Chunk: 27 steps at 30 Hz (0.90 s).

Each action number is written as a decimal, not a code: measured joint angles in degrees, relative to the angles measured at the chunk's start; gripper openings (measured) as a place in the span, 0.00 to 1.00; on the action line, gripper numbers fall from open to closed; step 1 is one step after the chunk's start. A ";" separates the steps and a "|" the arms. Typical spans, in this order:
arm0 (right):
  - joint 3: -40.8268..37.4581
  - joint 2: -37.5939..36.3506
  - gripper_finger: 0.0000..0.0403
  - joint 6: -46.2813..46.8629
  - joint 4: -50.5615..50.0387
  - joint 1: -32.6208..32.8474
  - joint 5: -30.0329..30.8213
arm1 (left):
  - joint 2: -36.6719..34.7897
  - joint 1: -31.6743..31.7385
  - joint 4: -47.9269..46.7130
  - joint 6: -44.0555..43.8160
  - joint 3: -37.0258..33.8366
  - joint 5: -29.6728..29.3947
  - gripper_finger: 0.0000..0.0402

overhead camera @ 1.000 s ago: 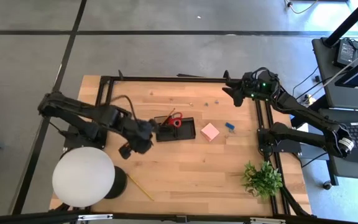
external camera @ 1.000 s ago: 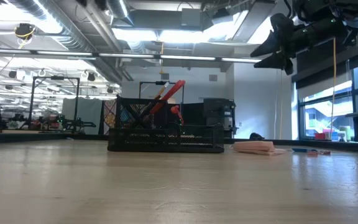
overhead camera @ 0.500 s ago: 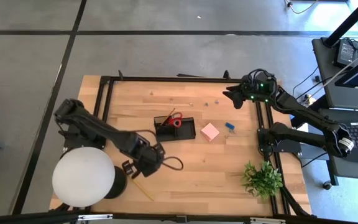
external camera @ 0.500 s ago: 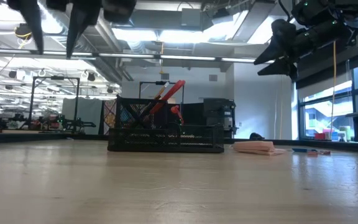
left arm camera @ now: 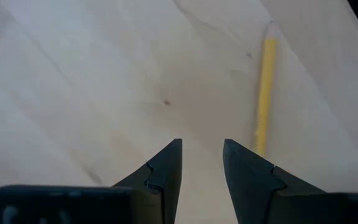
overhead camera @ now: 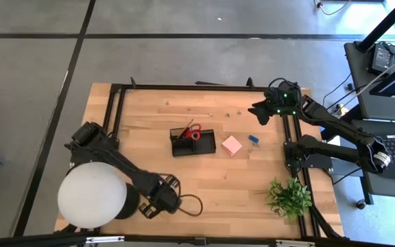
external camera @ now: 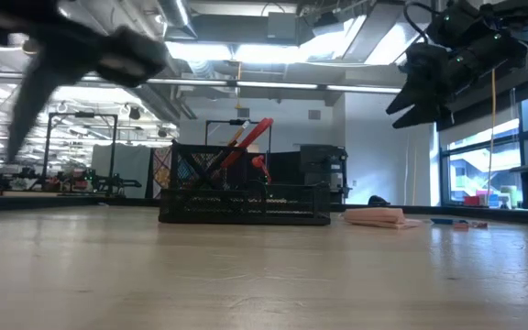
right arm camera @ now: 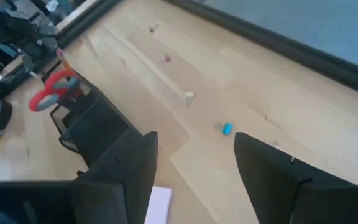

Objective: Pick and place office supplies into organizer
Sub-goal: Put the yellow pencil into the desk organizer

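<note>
The black organizer (overhead camera: 196,143) stands mid-table with the red-handled scissors (overhead camera: 193,132) sticking up out of it, which the low view also shows, organizer (external camera: 246,202) and scissors (external camera: 251,137). The pink note block (overhead camera: 232,145) and a small blue piece (overhead camera: 254,140) lie to its right. My left gripper (overhead camera: 155,206) hovers open near the table's near edge, beside the lamp. Its fingers (left arm camera: 166,168) stand just left of a yellow pencil (left arm camera: 265,99) lying flat on the wood. My right gripper (overhead camera: 258,113) hangs open above the far right part of the table, holding nothing.
A large white round lamp (overhead camera: 92,194) stands at the near left corner, close to my left arm. A green plant (overhead camera: 290,195) sits at the near right. Small bits (right arm camera: 227,129) lie on the far side of the wood. Bare wood lies between the organizer and the near edge.
My left arm has swung away from the organizer toward the table's near edge and come down beside the lamp, over the pencil. My right gripper has drifted a little toward the near edge and tipped downward. Nothing on the table has moved.
</note>
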 joint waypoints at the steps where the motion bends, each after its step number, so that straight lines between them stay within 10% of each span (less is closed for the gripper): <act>1: 0.00 0.00 0.54 0.00 -0.38 0.00 0.00 | 0.49 -0.76 -0.05 -1.31 0.00 0.01 0.28; 27: 0.00 0.00 0.54 0.11 -0.97 0.02 -0.02 | 8.72 -6.32 -0.66 -11.04 0.28 0.54 0.27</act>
